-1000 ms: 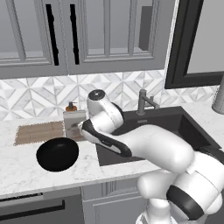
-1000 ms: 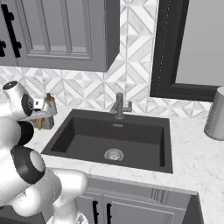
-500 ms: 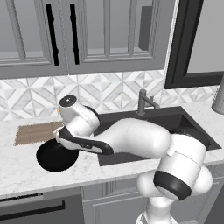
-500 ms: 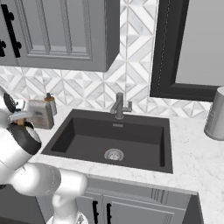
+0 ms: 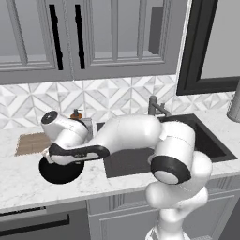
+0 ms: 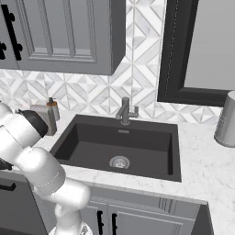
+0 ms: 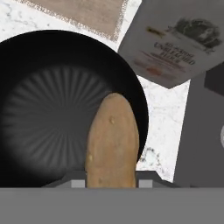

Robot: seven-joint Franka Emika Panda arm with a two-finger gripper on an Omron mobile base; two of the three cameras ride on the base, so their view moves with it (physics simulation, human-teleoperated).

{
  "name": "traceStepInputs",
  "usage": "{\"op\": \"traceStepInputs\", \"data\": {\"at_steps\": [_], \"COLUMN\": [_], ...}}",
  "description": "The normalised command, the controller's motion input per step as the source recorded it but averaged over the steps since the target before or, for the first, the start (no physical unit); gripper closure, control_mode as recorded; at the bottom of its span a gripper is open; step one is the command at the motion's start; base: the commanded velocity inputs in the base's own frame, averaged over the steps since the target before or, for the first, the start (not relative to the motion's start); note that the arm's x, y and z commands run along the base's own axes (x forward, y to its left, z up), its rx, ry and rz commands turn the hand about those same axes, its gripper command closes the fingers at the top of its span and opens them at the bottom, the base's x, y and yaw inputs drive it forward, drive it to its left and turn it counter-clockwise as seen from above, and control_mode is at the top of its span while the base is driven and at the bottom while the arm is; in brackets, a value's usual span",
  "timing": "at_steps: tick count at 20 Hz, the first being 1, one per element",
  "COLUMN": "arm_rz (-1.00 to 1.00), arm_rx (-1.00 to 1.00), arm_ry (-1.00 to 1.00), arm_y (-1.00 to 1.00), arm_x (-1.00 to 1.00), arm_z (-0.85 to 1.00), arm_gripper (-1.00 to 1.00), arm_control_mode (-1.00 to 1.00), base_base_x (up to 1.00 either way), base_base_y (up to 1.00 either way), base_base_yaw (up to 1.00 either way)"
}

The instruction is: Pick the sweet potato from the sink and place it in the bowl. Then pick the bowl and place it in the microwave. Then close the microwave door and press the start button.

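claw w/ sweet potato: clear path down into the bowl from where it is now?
Probably yes. In the hand view the claw holds the sweet potato right over the bowl, whose inside looks bare. The grey box and woven mat lie outside its rim, off the drop line.

Printed label, partly readable
You'll find dark lines of print and a small picture on the grey carton (image 7: 173, 43) beside the bowl (image 7: 52, 105); the words "unbleached flour" there can be made out.

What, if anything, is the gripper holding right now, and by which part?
The gripper holds the sweet potato by its near end, over the black bowl.
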Motion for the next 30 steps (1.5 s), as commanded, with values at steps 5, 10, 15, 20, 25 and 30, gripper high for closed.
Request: {"op": "traceStepInputs", "data": {"at_steps": [5, 10, 15, 20, 25, 30], "arm_rz": [0.00, -0.02, -0.02, -0.03, 0.00, 0.00], "arm_rx": [-0.07, -0.07, -0.07, -0.06, -0.05, -0.02], "arm_ry": [0.12, 0.08, 0.00, 0.00, 0.00, -0.13], "arm_y": [0.20, 0.13, 0.00, 0.00, 0.00, -0.02], "arm_x": [0.08, 0.05, 0.03, 0.29, 0.20, -0.10], "arm_z": [-0.33, -0.33, -0.25, -0.07, -0.26, -0.49], "arm_gripper": [1.00, 1.00, 1.00, 1.00, 1.00, -1.00], "arm_control_mode": [-1.00, -1.00, -1.00, -1.00, -1.00, -1.00], "base_base_x": [0.00, 0.00, 0.00, 0.00, 0.00, 0.00], "base_base_y": [0.00, 0.00, 0.00, 0.00, 0.00, 0.00], "base_base_yaw": [0.00, 0.00, 0.00, 0.00, 0.00, 0.00]}}
